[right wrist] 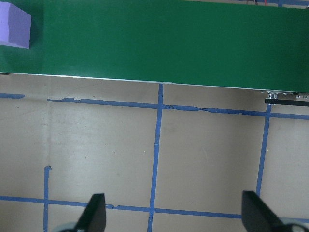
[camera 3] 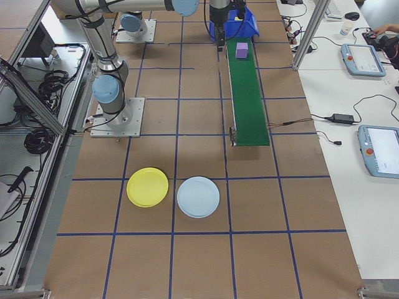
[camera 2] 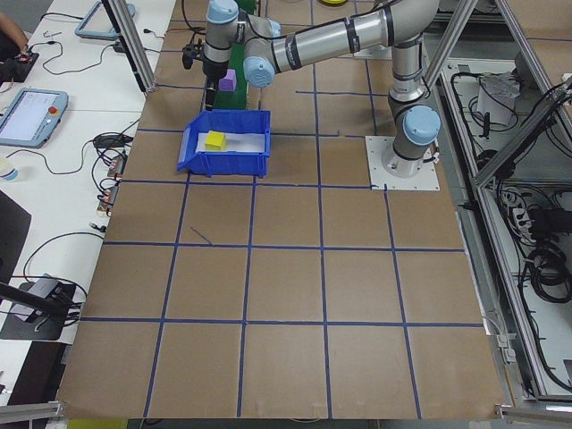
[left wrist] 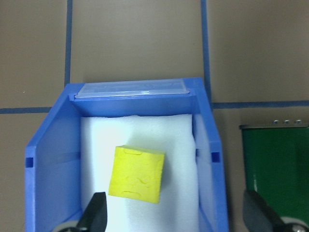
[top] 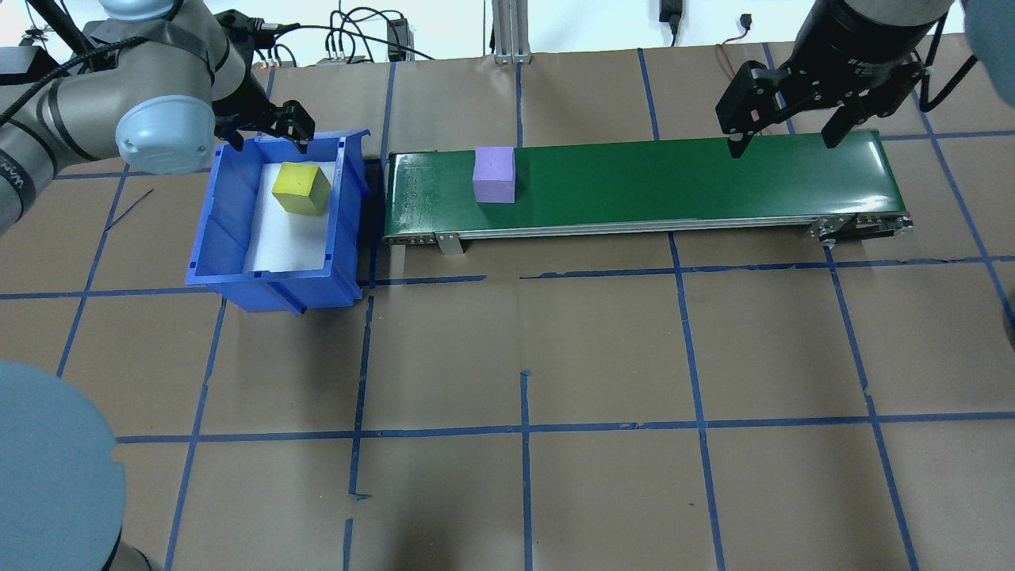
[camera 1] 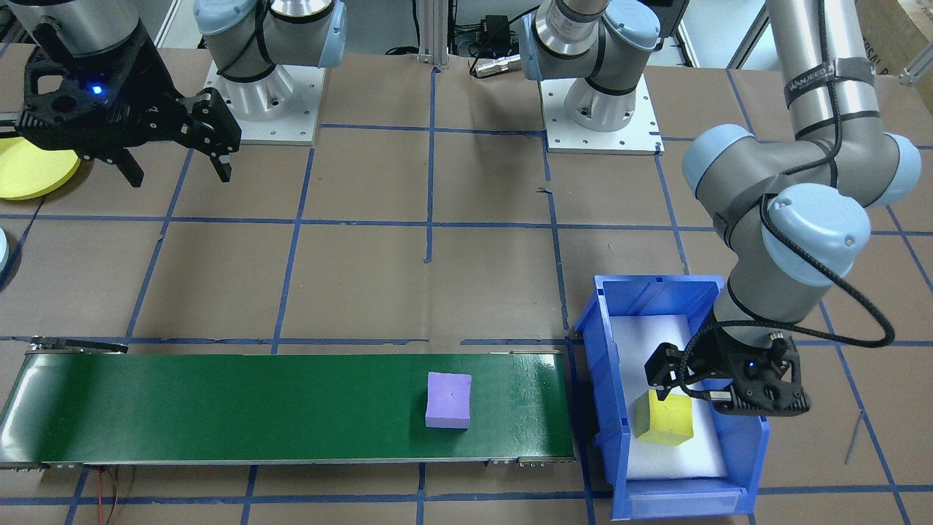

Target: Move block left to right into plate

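In the overhead view, the left gripper (top: 266, 127) hangs with fingers spread wide over the blue bin (top: 214, 230), above the yellow block (top: 300, 189) lying free on white foam. The purple block (top: 494, 174) sits on the green conveyor (top: 674, 186); the right gripper (top: 783, 135) gapes above its far end. The right-side view shows the yellow plate (camera 3: 147, 187) (beside a pale blue plate (camera 3: 198, 197)).

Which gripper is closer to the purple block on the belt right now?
Left. The left gripper hangs over the blue bin beside the purple block's belt end; the right gripper hovers at the far end.
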Controlling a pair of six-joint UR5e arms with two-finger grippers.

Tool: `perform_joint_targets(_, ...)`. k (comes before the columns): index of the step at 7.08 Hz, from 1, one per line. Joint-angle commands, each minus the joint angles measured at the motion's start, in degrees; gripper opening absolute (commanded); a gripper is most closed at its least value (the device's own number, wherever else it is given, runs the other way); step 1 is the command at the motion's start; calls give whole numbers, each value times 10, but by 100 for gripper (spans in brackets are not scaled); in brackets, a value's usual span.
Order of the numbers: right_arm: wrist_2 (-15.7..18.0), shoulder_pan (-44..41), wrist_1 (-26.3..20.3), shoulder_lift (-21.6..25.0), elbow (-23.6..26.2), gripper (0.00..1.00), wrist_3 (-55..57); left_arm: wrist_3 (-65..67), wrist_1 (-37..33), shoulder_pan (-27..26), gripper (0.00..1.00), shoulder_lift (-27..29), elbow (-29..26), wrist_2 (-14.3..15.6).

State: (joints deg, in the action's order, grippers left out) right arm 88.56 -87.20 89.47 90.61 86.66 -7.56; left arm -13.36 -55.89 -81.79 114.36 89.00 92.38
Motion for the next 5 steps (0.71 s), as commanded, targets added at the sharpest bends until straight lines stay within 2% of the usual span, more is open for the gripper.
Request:
perform_joint_targets(1,0,0,0,0,0,100,0,-34,13,7,100,39,5,-1)
perform_joint_targets(3,-1,0,0,0,0,100,0,-33,13,7,100,42,7,-40)
perform_joint_targets(5,0,0,0,0,0,100,0,-35,14,7,100,51,15,-41)
